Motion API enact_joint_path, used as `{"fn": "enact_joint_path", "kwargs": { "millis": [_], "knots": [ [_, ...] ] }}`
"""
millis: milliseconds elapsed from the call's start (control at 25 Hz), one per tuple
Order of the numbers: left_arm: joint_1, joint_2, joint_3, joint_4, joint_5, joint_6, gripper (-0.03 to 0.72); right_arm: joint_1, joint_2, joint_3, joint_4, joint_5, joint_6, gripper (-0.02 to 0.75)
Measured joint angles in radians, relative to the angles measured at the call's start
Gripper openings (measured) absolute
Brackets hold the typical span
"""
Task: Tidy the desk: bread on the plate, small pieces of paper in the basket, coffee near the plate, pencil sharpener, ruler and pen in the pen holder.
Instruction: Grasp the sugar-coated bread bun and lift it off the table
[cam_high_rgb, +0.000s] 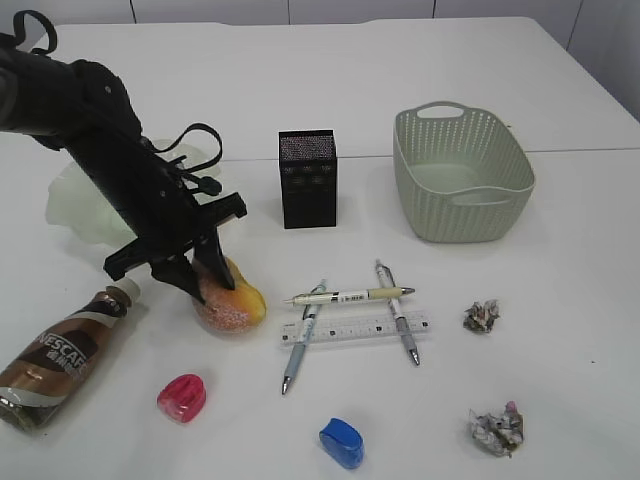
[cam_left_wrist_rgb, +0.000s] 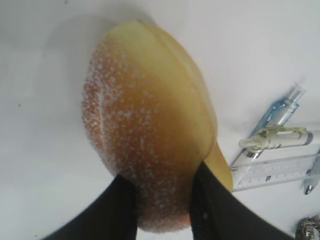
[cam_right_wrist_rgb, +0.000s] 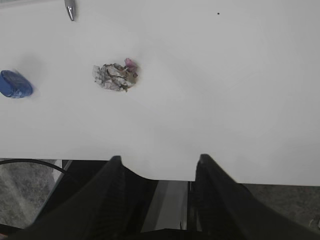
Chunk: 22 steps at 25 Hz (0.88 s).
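White table (cam_high_rgb: 560, 380), grey floor (cam_right_wrist_rgb: 25, 195) beyond the table edge, black cable (cam_right_wrist_rgb: 35, 164) below that edge

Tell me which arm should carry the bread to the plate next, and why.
Left. Its claw already has both fingers around the sugared bread, and the pale plate lies just behind it on the same side. The right claw hangs empty at the table's near edge by a paper ball.
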<state>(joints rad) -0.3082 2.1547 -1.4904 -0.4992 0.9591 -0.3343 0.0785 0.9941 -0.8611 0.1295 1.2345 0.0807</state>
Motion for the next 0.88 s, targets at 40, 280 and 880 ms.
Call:
{"fn": "enact_joint_path", "kwargs": {
  "millis": [40, 280, 880],
  "knots": [
    [0.0, 0.001, 0.0, 0.0, 0.002, 0.006, 0.196, 0.0, 0.0, 0.0, 0.0, 0.0, -0.002, 0.345],
    [0.0, 0.002, 0.0, 0.004, 0.029, 0.05, 0.178, 0.0, 0.0, 0.0, 0.0, 0.0, -0.002, 0.345],
    [-0.002, -0.044, -0.075, 0.022, 0.156, 0.077, 0.17, 0.0, 0.0, 0.0, 0.0, 0.0, -0.002, 0.345]
  ]
}}
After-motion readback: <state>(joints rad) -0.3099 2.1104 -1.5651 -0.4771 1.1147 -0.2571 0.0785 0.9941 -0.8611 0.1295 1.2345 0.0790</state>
